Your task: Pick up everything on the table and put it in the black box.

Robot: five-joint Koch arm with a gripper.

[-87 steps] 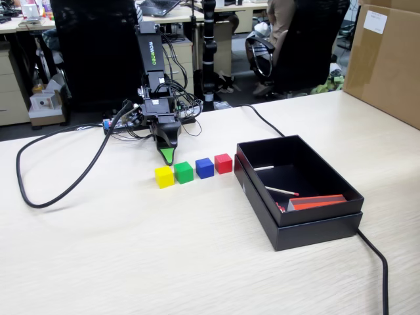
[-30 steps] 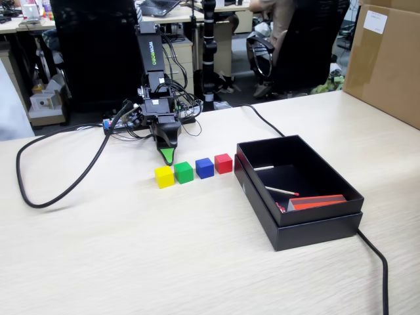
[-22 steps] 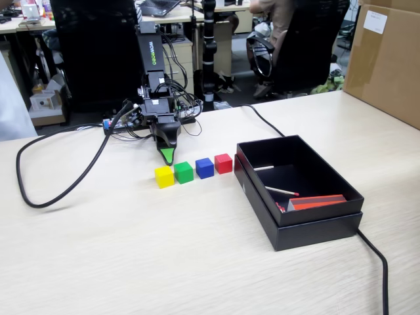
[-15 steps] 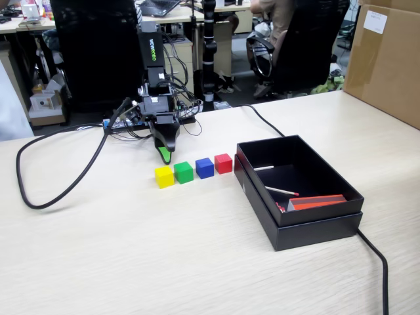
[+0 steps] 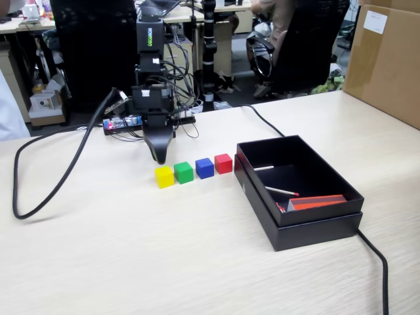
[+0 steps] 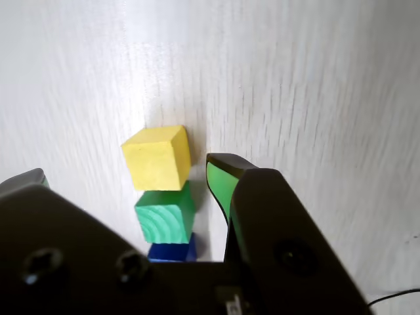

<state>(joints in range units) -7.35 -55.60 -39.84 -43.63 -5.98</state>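
Cubes sit in a row on the worktop (image 5: 197,262), touching or nearly so: yellow cube (image 5: 164,176), green cube (image 5: 183,172), blue cube (image 5: 204,168), red cube (image 5: 223,163), just beside the black box (image 5: 298,226). None boxed yet; the box holds only white sticks (image 5: 281,191) and an orange slab (image 5: 317,201).

Claw (image 5: 160,156) hangs just behind the yellow cube, empty. Wrist view shows its jaws spread wide.

Step in hand, by my reckoning: approach to the first pick. Next move calls for lowering astride yellow without nudging green.

Green lettering on the arm is unreadable.
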